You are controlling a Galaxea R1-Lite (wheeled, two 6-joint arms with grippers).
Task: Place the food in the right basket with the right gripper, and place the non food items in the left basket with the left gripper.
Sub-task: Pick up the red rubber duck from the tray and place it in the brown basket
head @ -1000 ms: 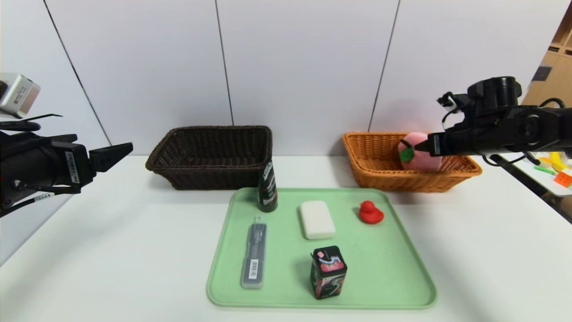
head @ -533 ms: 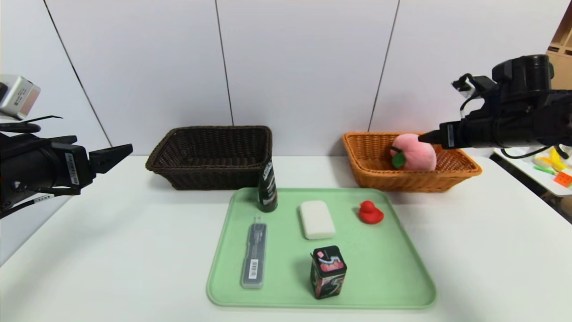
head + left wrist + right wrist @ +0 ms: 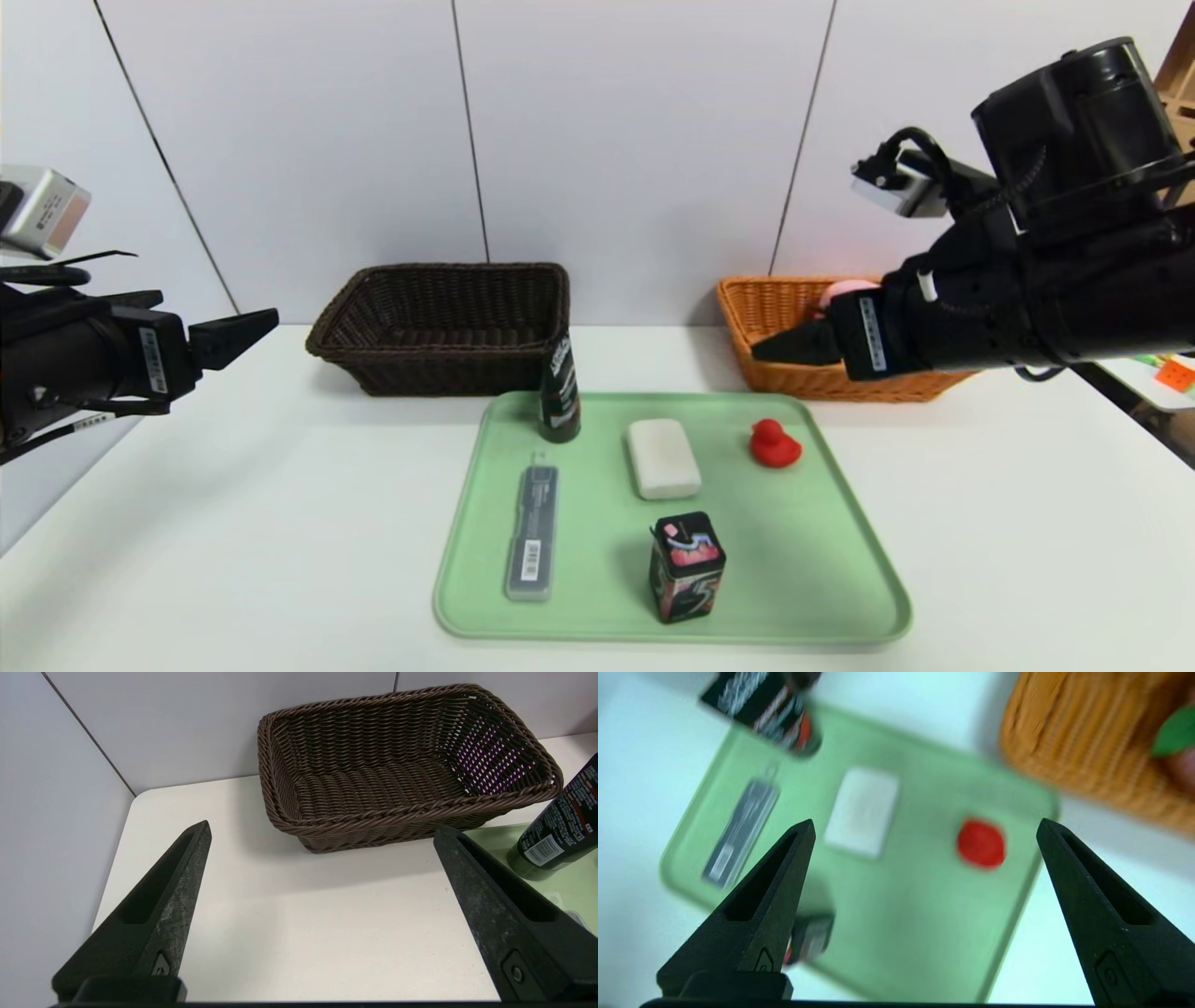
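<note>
A green tray [image 3: 840, 523] holds a dark bottle [image 3: 558, 387], a grey flat case [image 3: 531, 532], a white soap bar [image 3: 663, 457], a red duck toy [image 3: 774, 443] and a dark printed tin [image 3: 686, 567]. A pink peach [image 3: 840, 289] lies in the orange right basket [image 3: 761, 313], mostly hidden behind my right arm. My right gripper [image 3: 780, 347] is open and empty, above the tray's far right corner; its wrist view shows the duck [image 3: 980, 843] between the jaws below. My left gripper [image 3: 247, 327] is open and empty, left of the dark brown basket [image 3: 439, 322].
The white table [image 3: 233, 523] runs wide on both sides of the tray. The brown basket [image 3: 402, 765] holds nothing. The wall stands close behind both baskets. A side table with small colourful items [image 3: 1172, 373] is at the far right.
My right gripper has let go of the peach in the orange basket and swung left and back toward me, out over the tray's far right corner. The left arm has stayed still.
</note>
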